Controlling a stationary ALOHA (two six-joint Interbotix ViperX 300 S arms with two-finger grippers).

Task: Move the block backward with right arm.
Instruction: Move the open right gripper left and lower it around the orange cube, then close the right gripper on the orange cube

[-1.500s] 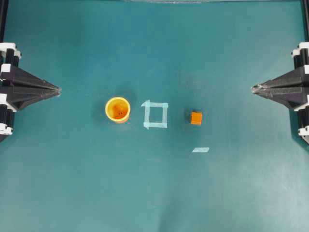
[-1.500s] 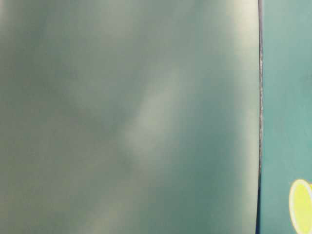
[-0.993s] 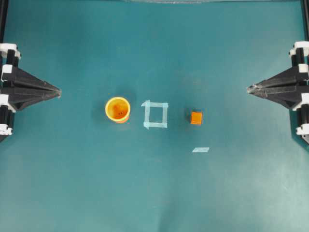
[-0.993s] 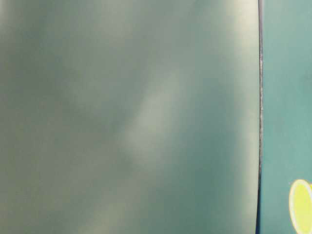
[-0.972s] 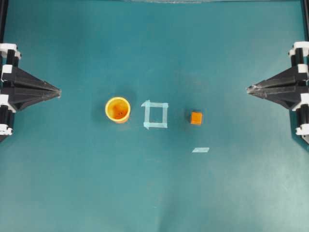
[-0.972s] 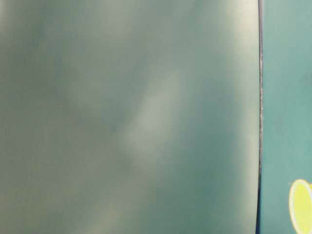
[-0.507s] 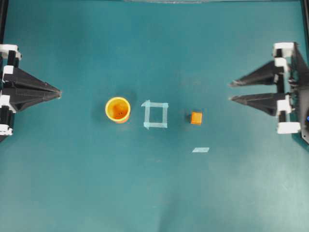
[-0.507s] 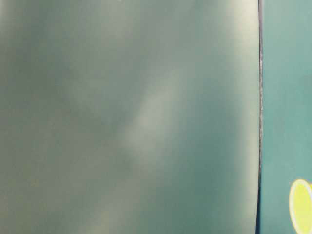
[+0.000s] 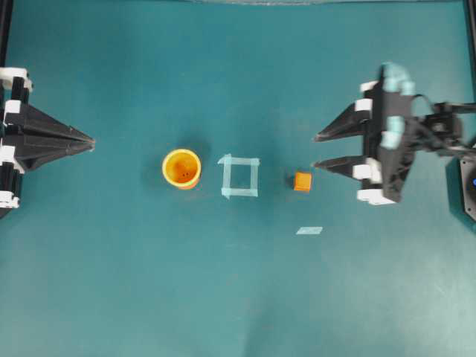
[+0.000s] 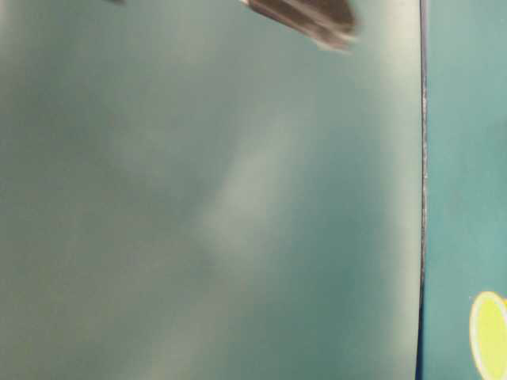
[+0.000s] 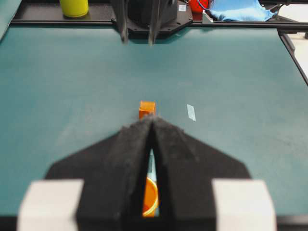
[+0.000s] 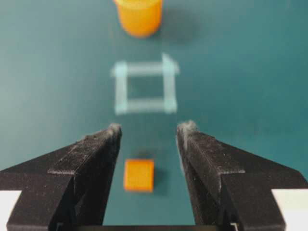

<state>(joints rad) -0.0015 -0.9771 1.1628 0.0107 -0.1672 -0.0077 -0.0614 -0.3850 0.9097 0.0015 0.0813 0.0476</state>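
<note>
The block (image 9: 302,181) is a small orange cube on the teal table, right of the pale-blue tape square (image 9: 239,177). My right gripper (image 9: 316,151) hangs open just right of the block, its fingertips pointing left. In the right wrist view the block (image 12: 139,175) shows between the two spread black fingers (image 12: 86,163), touched by neither. My left gripper (image 9: 91,140) rests shut at the far left edge, empty. In the left wrist view the block (image 11: 147,109) lies just beyond the shut tips of that gripper (image 11: 152,118).
A round yellow-orange cup (image 9: 181,169) stands left of the tape square. A short tape strip (image 9: 309,230) lies on the table nearer than the block. The table-level view is mostly a blurred grey-green surface with a blurred dark arm part (image 10: 305,17) at the top.
My right gripper has opened and moved left from the table's right edge, up to the block. The block, the cup and my left gripper have not moved.
</note>
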